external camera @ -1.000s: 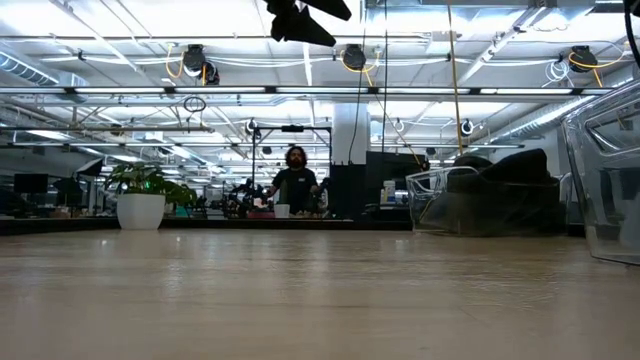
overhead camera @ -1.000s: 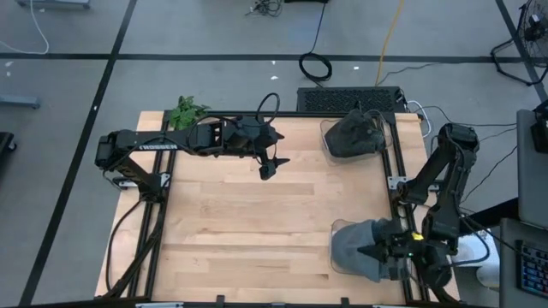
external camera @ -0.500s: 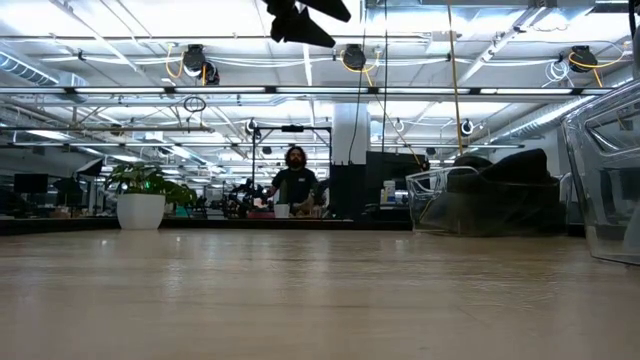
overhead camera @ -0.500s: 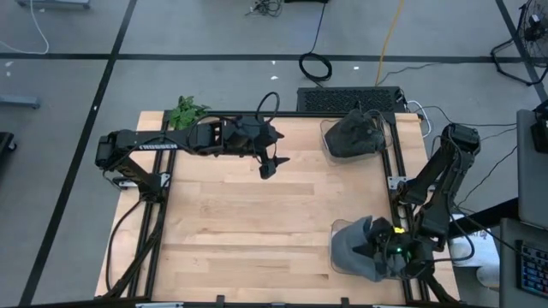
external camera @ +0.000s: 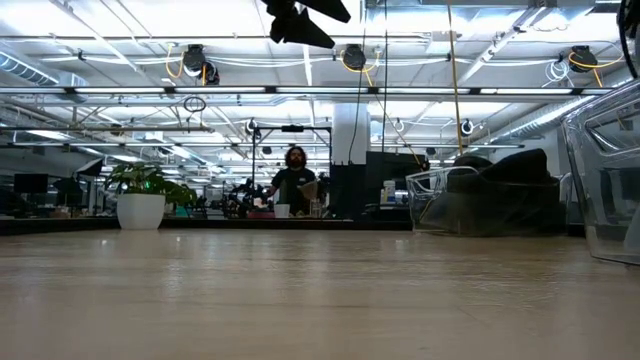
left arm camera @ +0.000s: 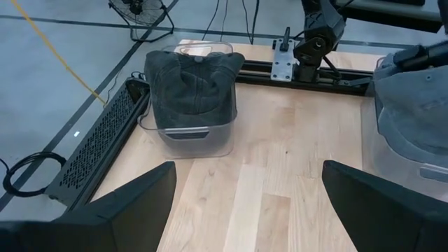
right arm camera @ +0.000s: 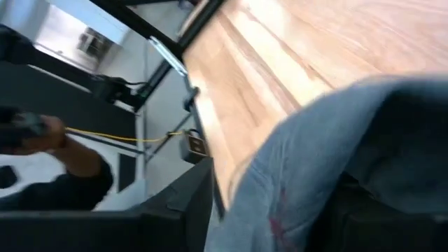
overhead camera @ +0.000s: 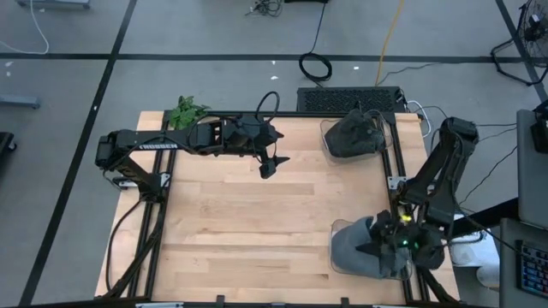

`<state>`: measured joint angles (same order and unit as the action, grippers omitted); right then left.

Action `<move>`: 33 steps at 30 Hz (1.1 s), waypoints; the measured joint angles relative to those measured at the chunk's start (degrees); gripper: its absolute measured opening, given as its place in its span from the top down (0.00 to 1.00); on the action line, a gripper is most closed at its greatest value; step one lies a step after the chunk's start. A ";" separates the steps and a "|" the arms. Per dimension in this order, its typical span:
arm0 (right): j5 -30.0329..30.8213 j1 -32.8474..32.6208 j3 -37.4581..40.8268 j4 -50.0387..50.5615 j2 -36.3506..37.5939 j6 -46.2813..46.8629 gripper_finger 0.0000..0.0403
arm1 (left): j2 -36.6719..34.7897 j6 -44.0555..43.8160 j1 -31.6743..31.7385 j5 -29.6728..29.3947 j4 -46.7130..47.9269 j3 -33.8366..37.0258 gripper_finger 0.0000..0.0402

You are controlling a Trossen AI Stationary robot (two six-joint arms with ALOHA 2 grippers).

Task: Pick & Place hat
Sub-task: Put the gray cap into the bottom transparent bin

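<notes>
A grey hat point(overhead camera: 353, 250) point(right arm camera: 315, 154) lies in a clear bin point(overhead camera: 336, 261) at the table's near right. My right gripper point(overhead camera: 373, 243) point(right arm camera: 280, 210) hovers over it, open, with a dark finger on either side of the hat's cloth. A darker hat point(overhead camera: 354, 133) point(left arm camera: 190, 77) sits in a second clear bin point(left arm camera: 189, 136) at the far right. My left gripper point(overhead camera: 269, 164) point(left arm camera: 248, 178) hangs open and holds nothing, high above the far middle of the table. My right gripper points slanting down toward the table's left over the grey hat. The cloth point(right arm camera: 266, 189) fills the space between its spread fingers. Whether either finger touches the cloth I cannot tell. The hat rests in its bin.
A small potted plant point(overhead camera: 186, 111) point(external camera: 145, 195) stands at the far left corner. Bare wooden tabletop point(overhead camera: 248, 222) stretches between the arms. Black rails point(overhead camera: 396, 171) run along both side edges. A person point(external camera: 295, 180) stands far off in the room behind.
My right gripper has drawn a little toward the table's far edge over the grey hat, and its fingers have spread apart. The hat stays in its bin.
</notes>
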<state>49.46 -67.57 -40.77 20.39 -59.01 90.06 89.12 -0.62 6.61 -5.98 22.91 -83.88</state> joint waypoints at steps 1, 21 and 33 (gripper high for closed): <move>0.03 0.03 0.00 -0.01 1.33 -0.82 0.60 | 0.00 0.00 0.00 0.00 0.06 0.00 0.09; -13.71 4.53 -0.04 11.60 16.33 4.18 0.59 | 0.00 0.17 0.02 -0.01 1.43 0.00 0.09; -33.45 6.16 -0.04 21.55 15.94 21.99 0.59 | 0.00 0.26 0.13 -0.02 1.25 0.00 0.09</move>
<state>16.00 -61.41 -40.82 41.95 -43.07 112.04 89.12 -0.36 6.74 -6.00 24.16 -83.88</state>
